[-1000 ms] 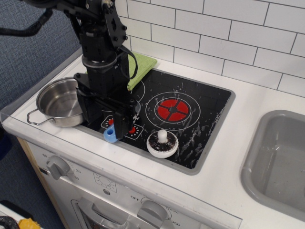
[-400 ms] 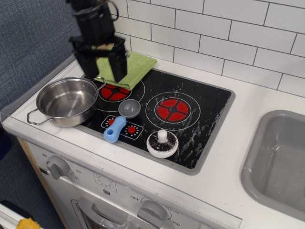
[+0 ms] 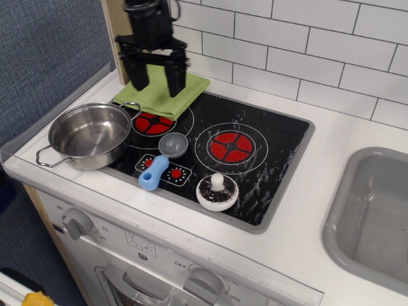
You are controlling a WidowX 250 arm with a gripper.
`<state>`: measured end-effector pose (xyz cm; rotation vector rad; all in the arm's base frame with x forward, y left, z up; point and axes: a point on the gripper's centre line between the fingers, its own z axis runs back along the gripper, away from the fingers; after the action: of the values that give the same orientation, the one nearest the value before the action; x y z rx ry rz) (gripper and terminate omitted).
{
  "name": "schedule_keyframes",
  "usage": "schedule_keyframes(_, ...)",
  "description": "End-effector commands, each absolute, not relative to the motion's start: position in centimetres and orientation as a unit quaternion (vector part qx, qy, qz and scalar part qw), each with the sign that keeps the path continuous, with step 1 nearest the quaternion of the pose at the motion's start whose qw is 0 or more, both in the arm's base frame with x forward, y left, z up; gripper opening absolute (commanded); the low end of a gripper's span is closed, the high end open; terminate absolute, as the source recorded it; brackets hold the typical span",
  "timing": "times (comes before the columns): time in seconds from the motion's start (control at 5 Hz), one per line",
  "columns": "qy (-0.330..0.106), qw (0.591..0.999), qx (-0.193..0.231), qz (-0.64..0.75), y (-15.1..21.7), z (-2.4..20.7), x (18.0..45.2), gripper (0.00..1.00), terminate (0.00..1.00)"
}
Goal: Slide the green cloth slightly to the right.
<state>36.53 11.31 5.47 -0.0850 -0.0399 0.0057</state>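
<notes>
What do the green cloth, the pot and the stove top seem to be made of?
The green cloth looks like soft woven fabric: matte, folded, with limp edges. The pot looks like polished steel: silvery, with bright reflections inside. The stove top looks like glossy black glass or plastic, with shiny streaks on it; the picture alone cannot settle which.

To my left a steel pot (image 3: pixel 89 136) sits at the cooktop's (image 3: pixel 274 137) edge. Near it a blue-handled grey scoop (image 3: pixel 162 159) lies over the control markings. A mushroom (image 3: pixel 217 192) rests at the near rim. Far right I see a grey sink (image 3: pixel 370 217); white tiles (image 3: pixel 306 57) run behind.
</notes>
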Motion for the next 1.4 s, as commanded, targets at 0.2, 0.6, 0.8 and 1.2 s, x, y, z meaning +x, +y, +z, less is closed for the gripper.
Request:
schedule_keyframes(0.2,-0.046,0.999,0.018,0.014,14.0,4.8,40.4,1.00,0.00)
schedule_keyframes(0.6,0.004,1.000,0.008,-0.001,12.6,1.6,40.5,1.00,0.00)
schedule_keyframes(0.8,0.022,1.000,-0.013,-0.004,11.0,0.7,39.9,1.00,0.00)
schedule_keyframes(1.2,0.003,0.996,-0.060,-0.060,2.4,1.6,38.8,1.00,0.00)
